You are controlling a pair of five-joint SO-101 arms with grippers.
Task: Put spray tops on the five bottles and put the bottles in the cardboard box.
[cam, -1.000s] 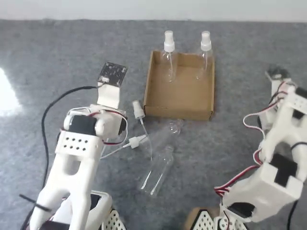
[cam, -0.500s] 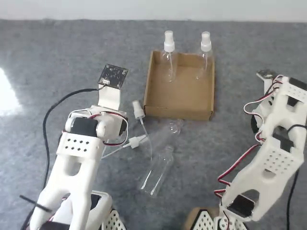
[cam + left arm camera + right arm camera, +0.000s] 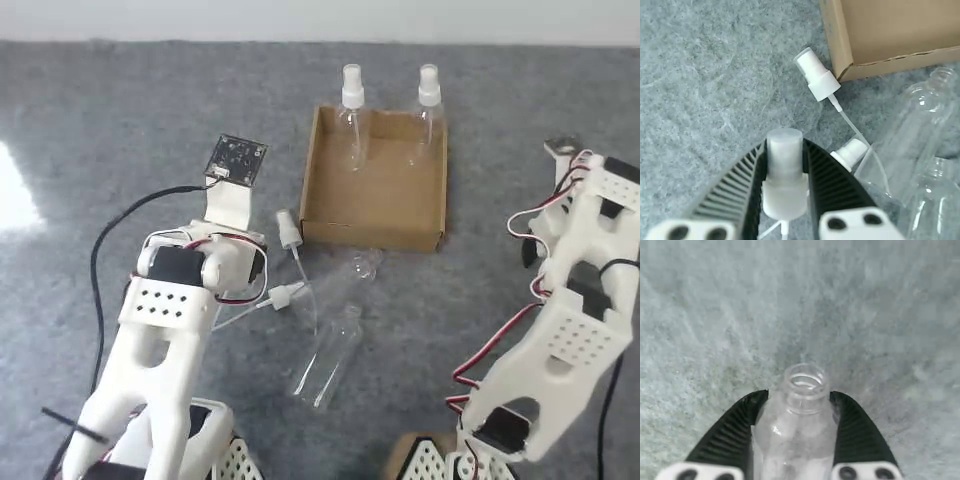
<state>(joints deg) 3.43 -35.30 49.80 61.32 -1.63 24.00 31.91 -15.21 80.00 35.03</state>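
- High view: on the grey surface [image 3: 110,110], two capped bottles [image 3: 352,115] stand inside the cardboard box [image 3: 375,205] at its far wall. Two uncapped bottles [image 3: 330,355] lie just off its near edge.
- Left wrist view: the left tool [image 3: 784,146] pinches a spray top [image 3: 785,185].
- Right wrist view: the right tool [image 3: 799,399] clamps an open bottle [image 3: 796,440]. This looks like the capping of the third bottle; next, the top's tube must meet the neck squarely.

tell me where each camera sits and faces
High view: fixed above the table, looking down on the box, lying bottles, left arm and right arm.
Left wrist view: on the left arm, looking along the left gripper, shut on a spray top.
Right wrist view: on the right arm, looking along the right gripper, shut on an open bottle.
Shared: high and left wrist views both show the box and loose tops.
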